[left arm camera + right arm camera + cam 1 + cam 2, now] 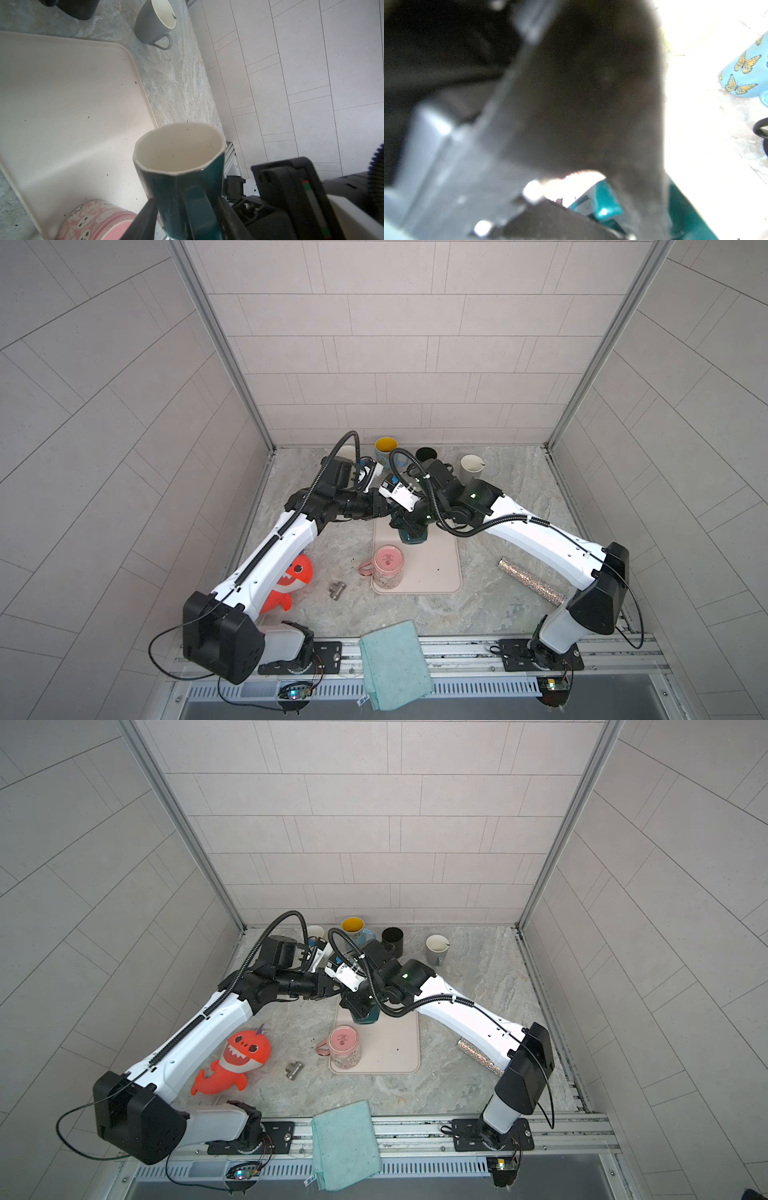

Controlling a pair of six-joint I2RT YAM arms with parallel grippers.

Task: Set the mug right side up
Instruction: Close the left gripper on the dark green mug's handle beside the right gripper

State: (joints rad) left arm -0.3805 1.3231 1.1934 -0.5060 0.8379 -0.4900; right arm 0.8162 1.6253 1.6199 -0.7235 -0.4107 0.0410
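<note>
**Q:** Fig. 1. Where is the teal mug [172,187]?

**A:** Over the 12 o'clock end of the pink mat [436,572], at 4 o'clock from my left tool [185,200]. Its fingers [145,220] flank the mug. Whether they clamp it, I cannot tell. My right tool [406,526], directly over the mug, is open.

Both top views: bright, even, diffuse light; shadows on counter [532,481] soft, faint. Tile lines on wall [374,344] bow toward frame edges, wide-lens distortion. Left wrist view: crisp on teal mug [178,153] rim; tray [62,93] pale, washed out. Right wrist view: dark mass [571,93] fills most of frame, heavily blurred, perhaps too close to lens; counter beside it blown out white; butterfly mug [745,70] fairly sharp.
</note>
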